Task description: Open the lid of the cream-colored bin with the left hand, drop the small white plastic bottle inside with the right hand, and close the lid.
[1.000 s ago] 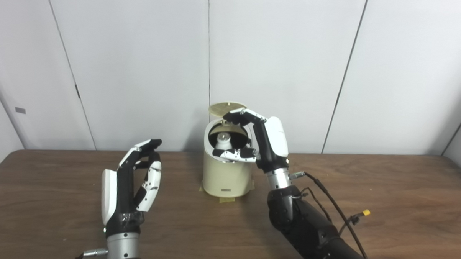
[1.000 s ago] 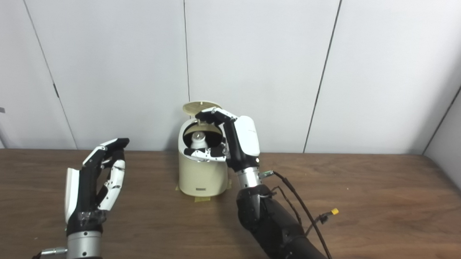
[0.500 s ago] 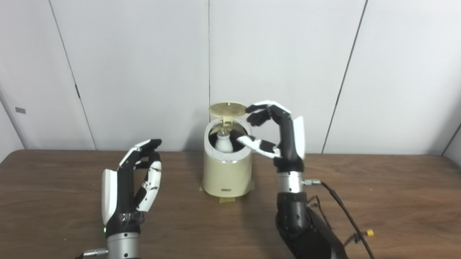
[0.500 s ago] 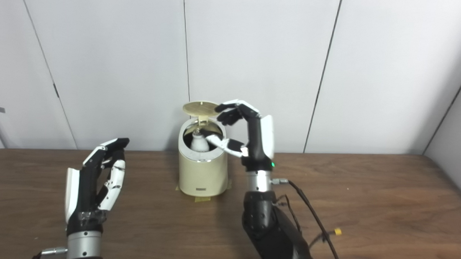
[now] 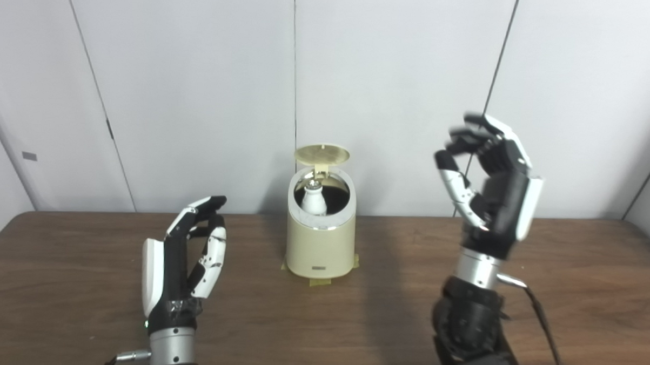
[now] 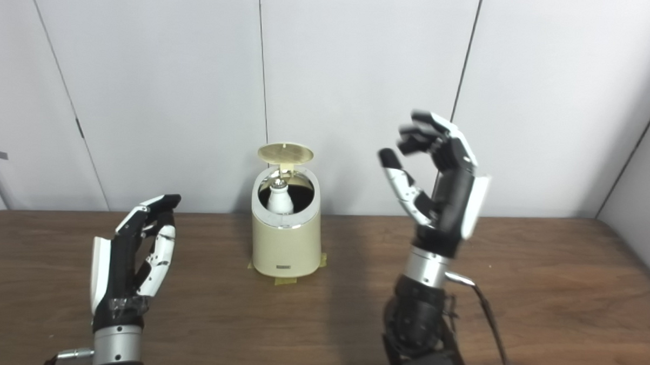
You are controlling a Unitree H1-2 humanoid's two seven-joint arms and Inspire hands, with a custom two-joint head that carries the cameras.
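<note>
The cream-colored bin (image 5: 319,242) stands at the back middle of the table, its round lid (image 5: 322,154) tipped up behind the opening. The small white plastic bottle (image 5: 313,199) stands upright inside the bin, its top showing through the opening. My right hand (image 5: 490,180) is raised well to the right of the bin, open, fingers curled and holding nothing. Left of the bin, nearer the front, my left hand (image 5: 184,258) is held upright and open, apart from the bin and empty.
The brown wooden table (image 5: 73,282) runs across the whole view, with white wall panels (image 5: 199,81) close behind the bin. Yellow tape (image 5: 320,282) marks the bin's base. A black cable (image 6: 490,323) trails from my right forearm.
My right hand let go of the bottle inside the bin, then drew back to the right and up, away from the opening. The bottle stays in the bin. My left hand has not moved.
</note>
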